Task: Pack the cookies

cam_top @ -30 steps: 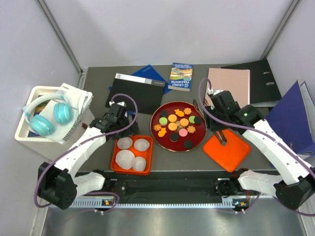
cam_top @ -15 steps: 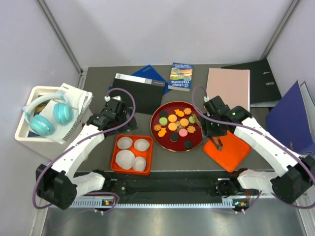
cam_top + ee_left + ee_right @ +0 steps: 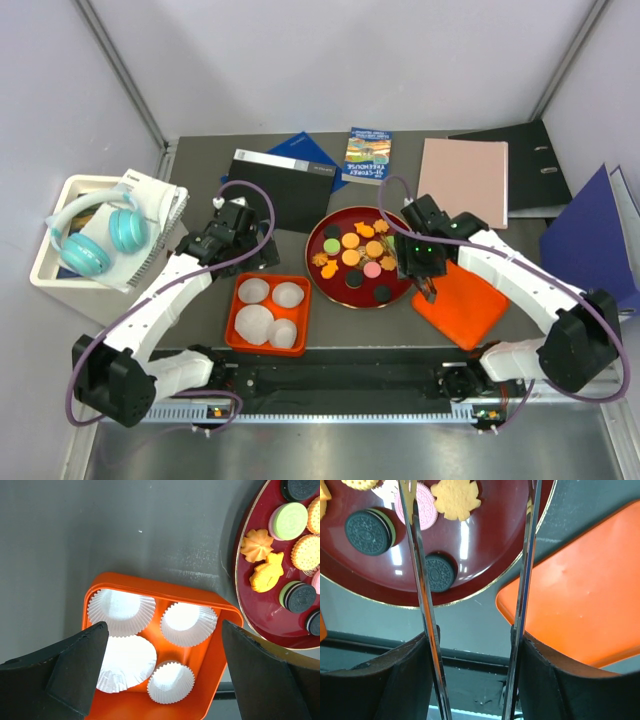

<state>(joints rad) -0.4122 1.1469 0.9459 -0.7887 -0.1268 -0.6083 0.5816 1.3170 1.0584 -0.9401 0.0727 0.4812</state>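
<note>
The cookies [image 3: 352,257] lie on a round dark red plate [image 3: 343,298]: black, green, orange and pink discs and orange flower shapes. My right gripper [image 3: 425,283] is part open, holding metal tongs [image 3: 415,555] at the plate's right rim. In the right wrist view [image 3: 475,632] the tong blades stand apart over a black cookie [image 3: 439,572] and the plate's edge. My left gripper [image 3: 250,258] is open above an orange tray [image 3: 233,318] of white paper cups [image 3: 187,624]. It is empty in the left wrist view [image 3: 164,632], with cookies [image 3: 292,521] at the right.
A flat orange tray [image 3: 462,305] lies right of the plate, also in the right wrist view [image 3: 580,600]. Books [image 3: 366,155] and folders [image 3: 465,175] line the back. A blue folder [image 3: 590,240] is at the right, and a white box with headphones [image 3: 95,235] at the left.
My right arm has moved left from over the flat orange tray to the plate's right rim, with the tongs in it. My left arm has hardly moved.
</note>
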